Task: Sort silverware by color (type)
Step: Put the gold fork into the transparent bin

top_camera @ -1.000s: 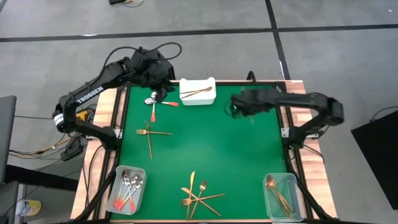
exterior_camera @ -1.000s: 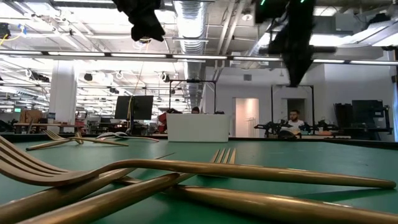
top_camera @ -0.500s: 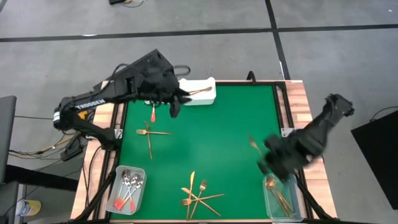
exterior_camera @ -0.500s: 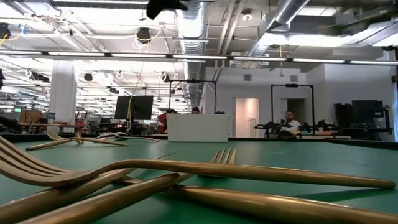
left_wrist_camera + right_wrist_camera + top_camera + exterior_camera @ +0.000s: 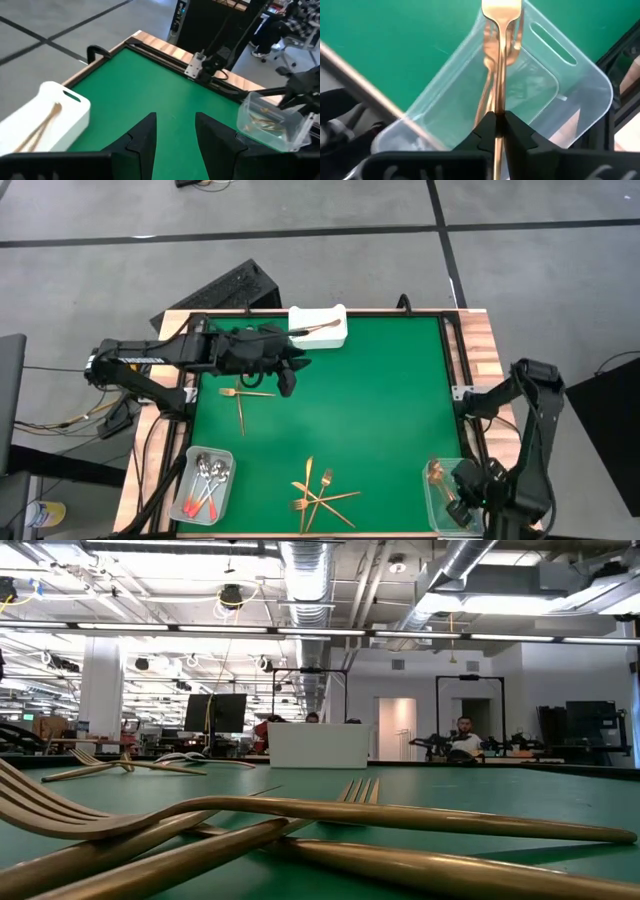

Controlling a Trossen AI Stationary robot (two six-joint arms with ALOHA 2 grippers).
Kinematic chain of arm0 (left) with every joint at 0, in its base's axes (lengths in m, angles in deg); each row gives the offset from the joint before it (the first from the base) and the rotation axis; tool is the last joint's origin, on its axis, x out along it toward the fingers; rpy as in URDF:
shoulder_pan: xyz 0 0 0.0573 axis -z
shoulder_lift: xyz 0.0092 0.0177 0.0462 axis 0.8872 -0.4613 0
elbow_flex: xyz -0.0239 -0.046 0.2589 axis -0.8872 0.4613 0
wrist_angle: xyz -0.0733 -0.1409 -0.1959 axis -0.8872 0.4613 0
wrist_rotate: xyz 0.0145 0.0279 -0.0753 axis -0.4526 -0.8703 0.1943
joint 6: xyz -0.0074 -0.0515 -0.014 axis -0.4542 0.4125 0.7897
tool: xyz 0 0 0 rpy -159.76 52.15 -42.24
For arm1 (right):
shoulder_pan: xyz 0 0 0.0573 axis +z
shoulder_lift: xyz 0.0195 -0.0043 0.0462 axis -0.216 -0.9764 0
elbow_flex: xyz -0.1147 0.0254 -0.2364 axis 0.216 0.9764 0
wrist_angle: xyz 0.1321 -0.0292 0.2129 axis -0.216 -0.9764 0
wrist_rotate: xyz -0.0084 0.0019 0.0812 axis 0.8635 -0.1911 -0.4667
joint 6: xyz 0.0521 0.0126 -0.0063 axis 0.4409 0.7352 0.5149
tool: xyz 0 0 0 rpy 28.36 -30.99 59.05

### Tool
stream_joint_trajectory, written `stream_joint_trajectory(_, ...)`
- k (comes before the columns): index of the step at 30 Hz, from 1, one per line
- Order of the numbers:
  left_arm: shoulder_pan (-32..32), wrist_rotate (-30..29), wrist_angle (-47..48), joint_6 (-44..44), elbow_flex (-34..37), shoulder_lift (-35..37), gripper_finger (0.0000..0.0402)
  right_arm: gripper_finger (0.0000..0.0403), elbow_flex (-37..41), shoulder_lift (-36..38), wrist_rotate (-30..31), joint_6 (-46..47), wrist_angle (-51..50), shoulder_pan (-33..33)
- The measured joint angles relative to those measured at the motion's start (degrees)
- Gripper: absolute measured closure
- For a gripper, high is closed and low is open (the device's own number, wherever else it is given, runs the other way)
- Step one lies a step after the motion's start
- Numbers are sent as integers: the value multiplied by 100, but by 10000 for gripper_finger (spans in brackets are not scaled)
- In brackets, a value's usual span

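My right gripper [image 5: 495, 120] is at the table's near right corner [image 5: 462, 498], shut on a copper fork [image 5: 501, 50]. It stands over the clear bin [image 5: 560, 95], which holds other copper pieces [image 5: 445, 485]. My left gripper [image 5: 175, 131] stands open above the green mat's far left part [image 5: 287, 383] with nothing between its fingers. Two gold pieces [image 5: 240, 395] lie crossed on the mat beside it. Several gold forks and knives [image 5: 318, 495] lie in a heap at the near middle. A white tray [image 5: 318, 327] at the far edge holds two copper pieces. My right gripper pinches the fork's slim handle [image 5: 497, 102] between its two fingers, which lie across it and point steeply down. The handle also runs back past the fingers. The fork's wider end [image 5: 501, 10] reaches out beyond the fingertips, over the inside of the clear bin.
A second clear bin [image 5: 205, 483] with red-handled spoons stands at the near left corner. A raised wooden frame [image 5: 480, 320] borders the mat. The middle and right of the mat [image 5: 380, 400] are bare. The low view shows only gold forks [image 5: 300, 820] close up, no gripper.
My right gripper has swung with the fork from the table's far middle to the near right corner, over the clear bin, rolling as it went. My left gripper has gone from the far left corner, by the white tray, toward the near edge and the mat's middle.
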Motion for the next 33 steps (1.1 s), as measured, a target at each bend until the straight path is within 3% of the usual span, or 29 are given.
stream_joint_trajectory(6,342,-303,230,340,0,0,281,300,0,-513,-24,168,-22,41)
stream_joint_trajectory(12,627,-393,557,792,0,0,281,209,-35,-359,77,221,53,24)
stream_joint_trajectory(14,776,-494,566,836,0,0,281,185,-112,-216,498,29,29,-17)
stream_joint_trajectory(17,985,-721,570,815,0,0,281,171,-144,-39,1695,-548,20,-218)
stream_joint_trajectory(19,1102,-775,575,657,0,0,281,172,-116,15,2350,-1182,54,-533)
stream_joint_trajectory(21,1190,-771,577,637,0,0,281,176,-106,13,2488,-2251,269,-975)
stream_joint_trajectory(28,1491,-1015,1046,893,0,7,281,181,-1,-51,2184,-6550,2612,-2608)
stream_joint_trajectory(33,1517,-1206,1765,1208,0,31,281,181,9,-51,1580,-8261,3588,-3396)
